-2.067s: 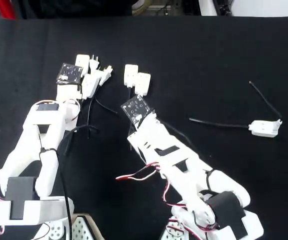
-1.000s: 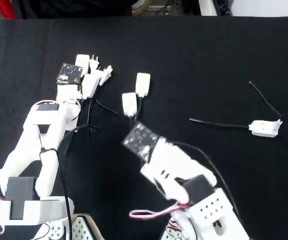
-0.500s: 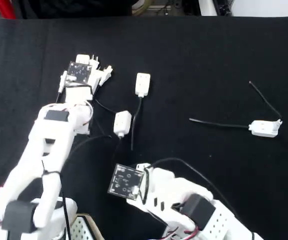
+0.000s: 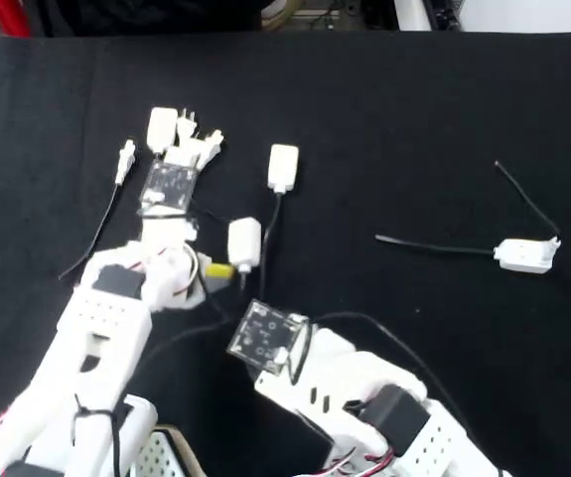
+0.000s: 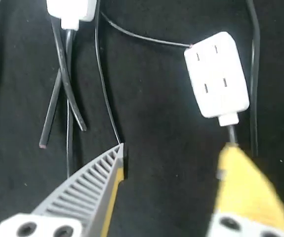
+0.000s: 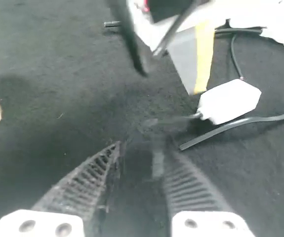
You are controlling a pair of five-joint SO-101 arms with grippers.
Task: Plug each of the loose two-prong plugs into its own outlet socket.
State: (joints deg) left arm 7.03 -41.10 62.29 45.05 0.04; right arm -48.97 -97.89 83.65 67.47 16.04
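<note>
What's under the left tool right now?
The left tool hangs open over bare black table. The white socket block lies just past its yellow finger, which covers the block's cord from there on.

There are two arms: the left arm (image 4: pixel 101 318) and the right arm (image 4: pixel 364 397). Three corded white blocks lie apart: the middle block (image 4: pixel 244 241), the far block (image 4: pixel 283 167) and the right block (image 4: pixel 523 254). One slim plug (image 4: pixel 124 159) lies far left. Beside it sits one cluster (image 4: pixel 191 149) of white pronged pieces, at least two plugs; the exact number cannot be told.
</note>
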